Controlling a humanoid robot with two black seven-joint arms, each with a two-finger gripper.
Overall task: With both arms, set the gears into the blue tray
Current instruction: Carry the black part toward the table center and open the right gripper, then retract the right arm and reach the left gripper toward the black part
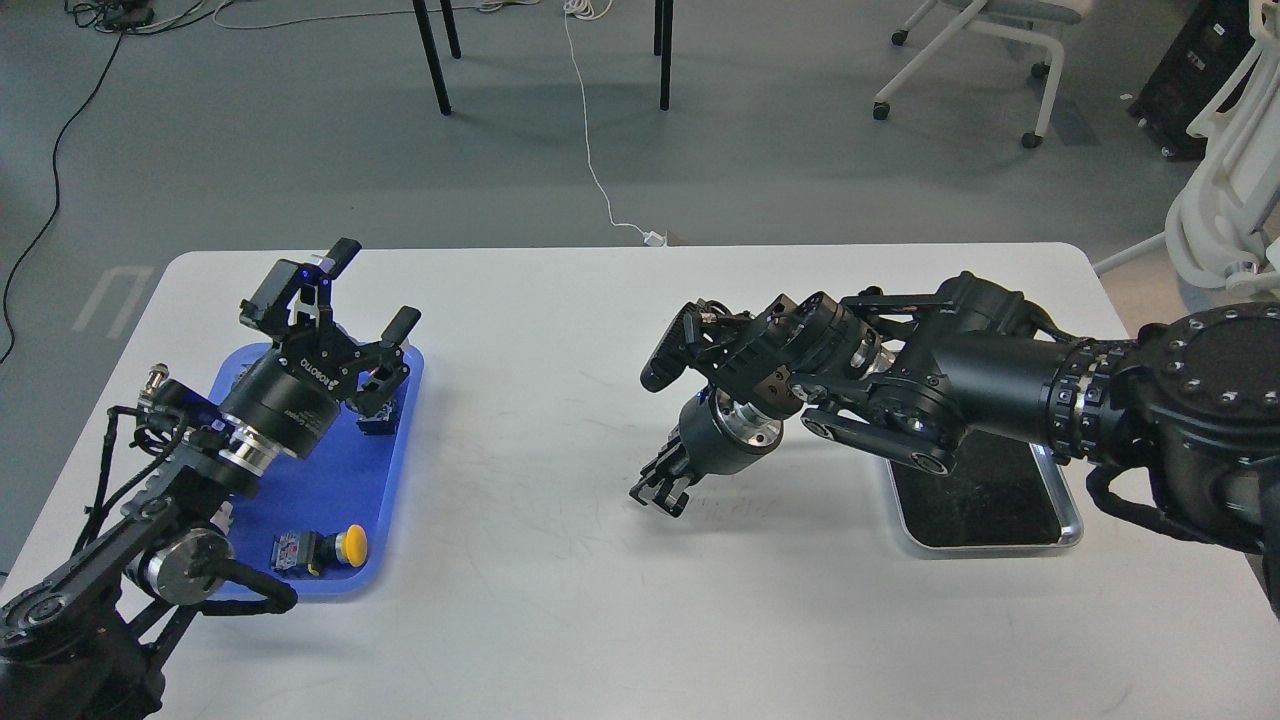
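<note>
The blue tray lies at the table's left side. My left gripper hovers open over the tray's far end, fingers spread and pointing up and away. My right arm reaches across to the middle of the table. Its gripper points down and left just above the tabletop, with its fingers slightly apart. No gears show in this view, and I cannot make out anything between the right fingers.
A yellow-capped push-button switch sits in the blue tray's near end and another switch at its far right edge. The silver tray at the right is partly covered by my right arm. Chairs stand on the floor beyond.
</note>
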